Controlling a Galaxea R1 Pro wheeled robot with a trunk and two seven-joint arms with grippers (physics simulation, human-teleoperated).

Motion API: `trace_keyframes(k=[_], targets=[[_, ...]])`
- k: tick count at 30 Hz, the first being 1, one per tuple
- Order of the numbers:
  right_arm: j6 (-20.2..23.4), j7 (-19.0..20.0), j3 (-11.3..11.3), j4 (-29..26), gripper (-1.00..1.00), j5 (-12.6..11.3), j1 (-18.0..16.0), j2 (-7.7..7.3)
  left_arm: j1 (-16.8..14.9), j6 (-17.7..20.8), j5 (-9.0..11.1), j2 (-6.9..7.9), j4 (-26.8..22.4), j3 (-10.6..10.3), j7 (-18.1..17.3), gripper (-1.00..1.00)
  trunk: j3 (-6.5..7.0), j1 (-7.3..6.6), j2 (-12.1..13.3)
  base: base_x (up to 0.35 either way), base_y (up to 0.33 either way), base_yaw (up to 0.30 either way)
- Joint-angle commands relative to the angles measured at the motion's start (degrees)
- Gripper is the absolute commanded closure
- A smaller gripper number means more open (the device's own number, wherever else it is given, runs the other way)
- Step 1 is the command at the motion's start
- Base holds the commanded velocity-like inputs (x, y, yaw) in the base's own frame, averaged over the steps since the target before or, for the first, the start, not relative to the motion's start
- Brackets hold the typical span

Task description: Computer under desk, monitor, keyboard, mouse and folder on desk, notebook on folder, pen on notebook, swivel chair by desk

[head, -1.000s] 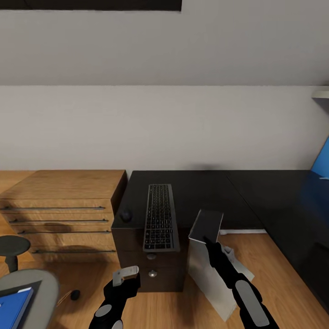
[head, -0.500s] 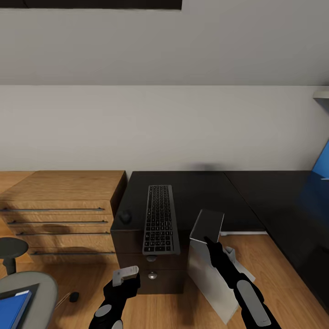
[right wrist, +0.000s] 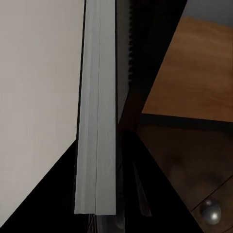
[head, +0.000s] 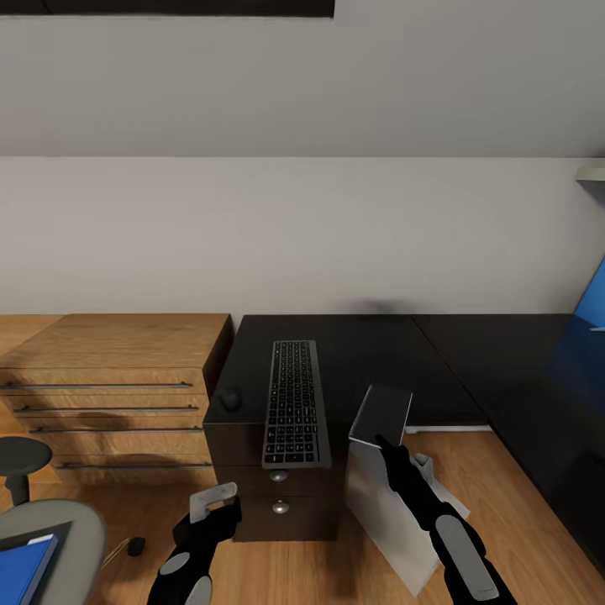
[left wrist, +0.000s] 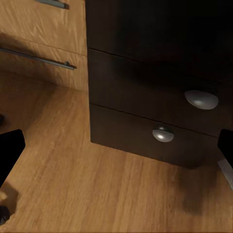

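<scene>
A silver-grey computer tower (head: 382, 483) stands tilted on the wood floor beside the black desk (head: 370, 349). My right gripper (head: 388, 445) is shut on its top edge, and the wrist view shows the tower's edge (right wrist: 97, 121) between the dark fingers (right wrist: 160, 194). On the desk lie a dark keyboard (head: 294, 403) and a black mouse (head: 231, 398) to its left. My left gripper (head: 214, 500) hangs open and holds nothing in front of the desk drawers (left wrist: 160, 131). A blue folder (head: 21, 567) lies on the grey swivel chair (head: 63, 525). The monitor's blue screen (head: 592, 294) shows at the right edge.
A wooden dresser (head: 118, 378) stands left of the desk. The chair has a dark round armrest. A small dark object (head: 136, 544) lies on the floor by the chair. The desk's long side (head: 538, 378) runs along the right.
My left gripper has moved left and slightly up. The right gripper and the tower have stayed where they were; the view shifted a little a second ago.
</scene>
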Motion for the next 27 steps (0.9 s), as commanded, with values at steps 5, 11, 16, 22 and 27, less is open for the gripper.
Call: trace_keyframes(k=[5,11,16,22,27], targets=[[0.54,0.11,-0.24,-0.01,1.0,-0.51,-0.03,0.06,-0.04,0.17,0.15,0.01,-0.11,0.63,0.35,-1.0,-0.06,0.0,-0.03,0.061,0.0,0.0],[0.52,0.11,-0.41,-0.02,1.0,-0.51,-0.03,-0.22,-0.04,0.18,0.09,0.01,-0.11,0.78,0.33,-1.0,-0.06,0.0,-0.03,0.135,0.0,0.0],[0.55,0.11,-0.54,-0.02,1.0,-0.51,-0.03,-0.49,-0.04,0.18,0.08,0.01,-0.11,0.8,0.33,-1.0,-0.06,0.0,-0.03,0.03,0.0,0.0],[0.6,0.11,-0.59,-0.02,1.0,-0.51,-0.03,-0.65,-0.03,0.18,0.09,0.01,-0.11,0.81,0.33,-1.0,-0.06,0.0,-0.03,0.007,0.0,0.0],[0.6,0.11,-0.59,-0.02,-1.0,-0.51,-0.03,-0.72,-0.04,0.18,0.09,0.01,-0.11,0.81,0.33,-1.0,-0.06,0.0,-0.03,0.0,0.0,0.0]])
